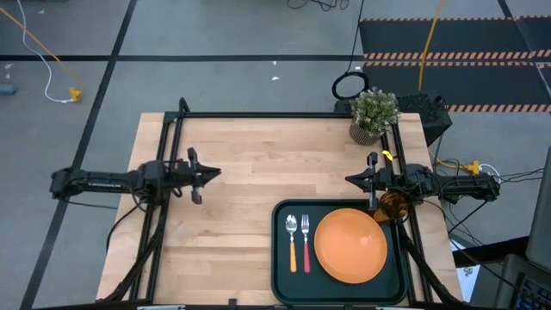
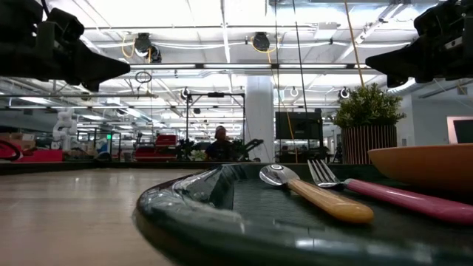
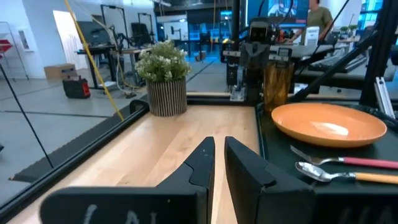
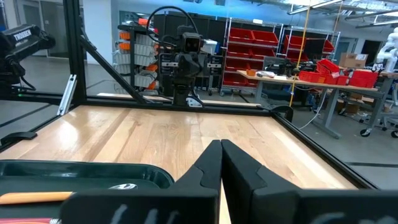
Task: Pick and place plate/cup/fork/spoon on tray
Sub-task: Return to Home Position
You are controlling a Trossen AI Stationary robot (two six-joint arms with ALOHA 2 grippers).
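The cup (image 1: 393,207) is half covered by the right arm in the high view. It seems to stand in the corner of the tray (image 1: 281,258) nearest that arm, just beside the plate (image 1: 350,245), though its base is hidden. In the low view the plate is cut off at the picture's edge.

The tray holds 4 things. The plate fills its right half. The spoon (image 1: 292,240) and fork (image 1: 305,238) lie side by side in its left part, bowl and tines pointing away from the table's front edge, with the spoon on the outside.

White lettering on the left arm is too small to read from above. In the right wrist view it appears to read "TROSSEN".

The left gripper (image 1: 213,174) hangs over bare wood, well apart from the tray, its 2 fingers (image 3: 202,163) drawn to a thin slit and holding nothing. The right gripper (image 1: 351,180) hangs just beyond the tray's far edge near the potted plant (image 1: 374,114), fingers (image 4: 211,163) pressed together and empty.
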